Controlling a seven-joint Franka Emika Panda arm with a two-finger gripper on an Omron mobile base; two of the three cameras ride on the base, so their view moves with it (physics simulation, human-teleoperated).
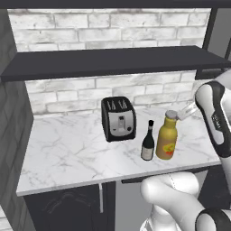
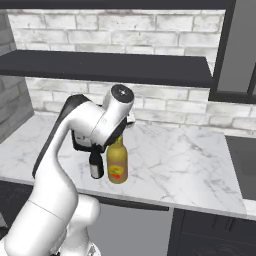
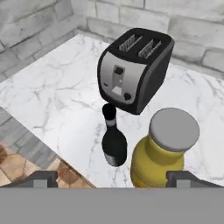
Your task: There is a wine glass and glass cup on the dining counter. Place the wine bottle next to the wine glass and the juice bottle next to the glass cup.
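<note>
wine bottle [image 1: 147,145] and juice bottle [image 1: 166,136] stand side by side on the wall counter [image 1: 67,149], ungrasped. we judge pickup pending; gripper [image 3: 111,177], jaws apart, must descend and centre on one bottle.

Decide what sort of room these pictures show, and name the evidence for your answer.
Most likely a kitchen: a toaster stands on a marble counter against a brick wall, with a wine bottle and juice bottle beside it.
</note>
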